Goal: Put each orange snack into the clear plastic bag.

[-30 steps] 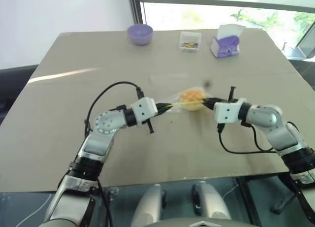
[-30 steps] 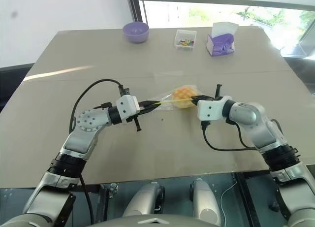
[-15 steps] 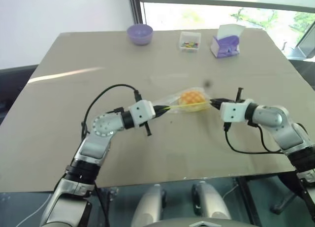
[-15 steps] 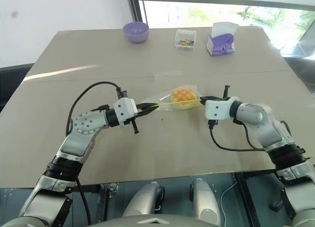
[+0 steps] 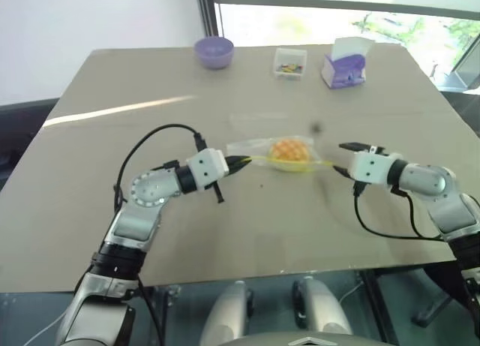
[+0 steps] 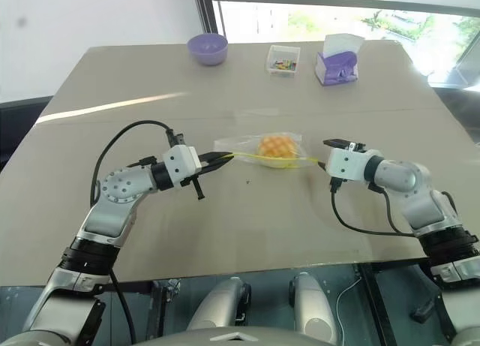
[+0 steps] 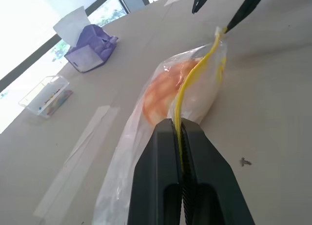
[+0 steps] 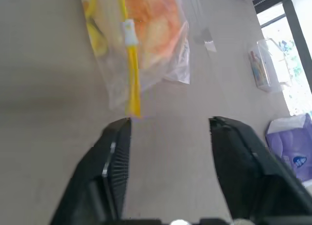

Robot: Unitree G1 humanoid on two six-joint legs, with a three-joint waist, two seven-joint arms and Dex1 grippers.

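- With the orange snack already inside the clear plastic bag, which lies mid-table, we judge the job now is gripping the bag's seal at both ends.
- We see the left gripper clamped on the yellow seal strip at one end of the bag, fingers pressed together with the strip between them.
- Our right gripper is released, jaws spread wide, just beside the strip's other end and apart from it.
- Best move, we reckon: keep the left jaws shut where they are and close the right ones on the strip's other end, so the strip is held at both ends.
- Room is generous: bare table around the bag, and the near edge is well apart.
- Far back sit the purple bowl, small clear box and tissue box, well away.
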